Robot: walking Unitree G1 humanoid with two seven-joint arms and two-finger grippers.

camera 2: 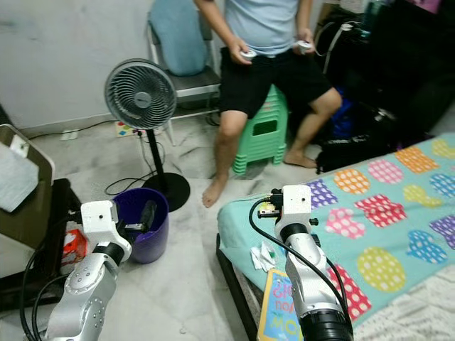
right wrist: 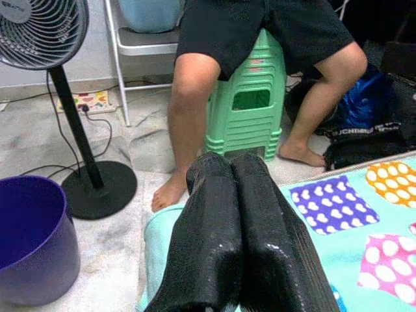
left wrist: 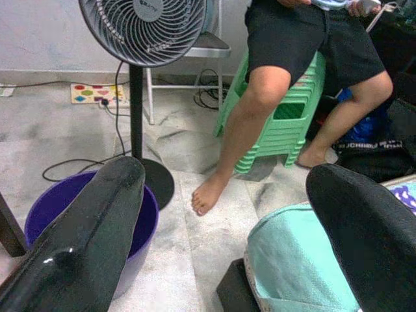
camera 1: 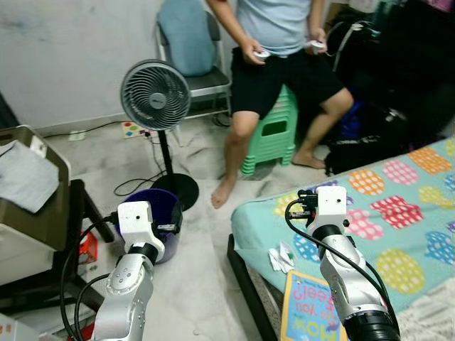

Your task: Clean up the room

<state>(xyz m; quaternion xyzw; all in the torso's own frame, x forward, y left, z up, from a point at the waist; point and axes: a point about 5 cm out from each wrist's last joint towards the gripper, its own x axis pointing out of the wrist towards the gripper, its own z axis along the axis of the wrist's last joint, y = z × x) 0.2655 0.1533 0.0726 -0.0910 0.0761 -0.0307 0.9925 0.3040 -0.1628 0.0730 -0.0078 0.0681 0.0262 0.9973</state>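
your left gripper point(left wrist: 221, 214) is up in front of the purple bin point(camera 2: 142, 224), fingers point(left wrist: 84, 240) spread wide, nothing between them. your right gripper point(right wrist: 237, 234) sits over the near corner of the bed point(camera 1: 398, 213), fingers pressed together, empty.

nearest to you on the bed: a colourful book point(camera 1: 309, 309) lying flat at the mattress edge, partly behind your right arm. just past it, crumpled white scraps point(camera 1: 281, 257) on the teal polka-dot sheet, close to the edge. those scraps look like the clutter to clear; bin is on the floor off the bed's corner, on your left side, upright and open.

far left: a dark low table with a tan box point(camera 1: 32, 206) on it, paper or cloth draped on top, small red-orange item point(camera 1: 88, 247) under it.

behind the bin: black standing fan point(camera 1: 155, 96), round base on the floor just beside the bin, cable trailing to a power strip point(camera 1: 134, 129) by the wall.

further back: a person point(camera 1: 281, 57) seated on a stack of green stools point(camera 1: 274, 131), barefoot, holding a controller in each hand. grey folding chair point(camera 1: 202, 71) behind with a blue cushion. dark bags point(camera 1: 384, 92) piled to the right
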